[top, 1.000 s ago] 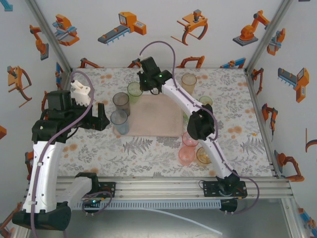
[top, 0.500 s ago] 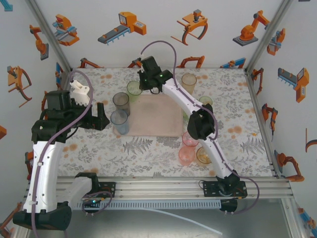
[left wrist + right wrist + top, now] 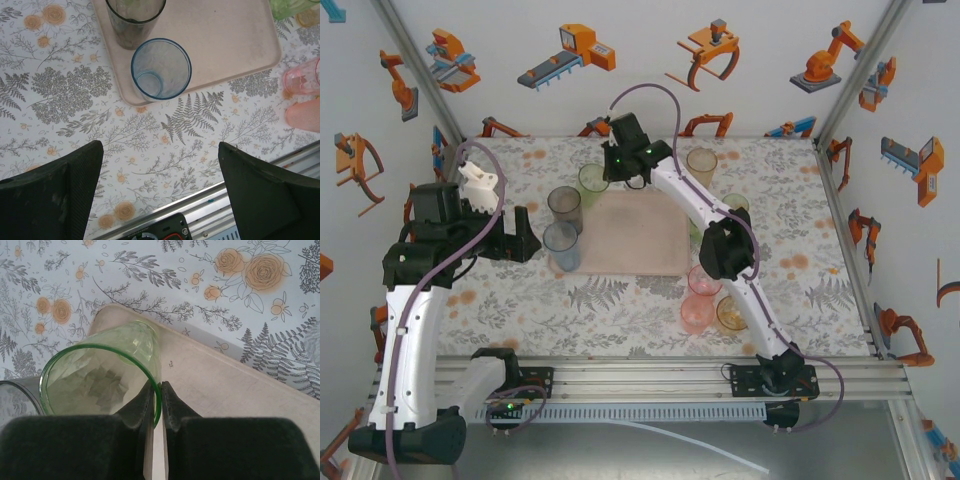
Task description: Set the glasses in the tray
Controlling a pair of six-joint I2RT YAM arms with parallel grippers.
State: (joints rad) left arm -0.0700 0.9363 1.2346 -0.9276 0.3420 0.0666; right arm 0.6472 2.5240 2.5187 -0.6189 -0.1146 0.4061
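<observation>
Step in hand: set-down of the green glass (image 3: 100,375) at the far-left corner of the tray (image 3: 225,390). Right pincer (image 3: 156,392) is clamped on its rim wall, one finger inside, one outside. The glass base sits over the tray corner. Can't tell from the wrist view whether it's fully seated.

Left pincer (image 3: 159,160) is spread wide and empty, hanging over the worktop (image 3: 190,125) just off the tray's near-left corner.

Along the tray's left edge: blue glass (image 3: 161,69) at the near corner, grey glass (image 3: 134,20) just beyond it, then the green one.

Off the tray, on the worktop:
- pink glass (image 3: 703,283), peach glass (image 3: 696,314) and amber glass (image 3: 730,314), clustered by the right arm
- second green glass (image 3: 735,203) beside the tray's right edge
- tall pale glass (image 3: 701,165) at the far side

Next move, my read: release, then lift straight up so the inner finger clears the rim without tipping the glass into the grey one. After that, go for the right-side cluster.

Materials:
- Glasses are thin-walled, translucent, tinted tumblers that taper slightly. They look smooth and probably slippery, so a rim pinch gives little margin.
- Tray is matte pink-beige, flat, with rounded corners and a low rim.
- Worktop has a floral printed covering.
- Pincer pads are dark and matte.
</observation>
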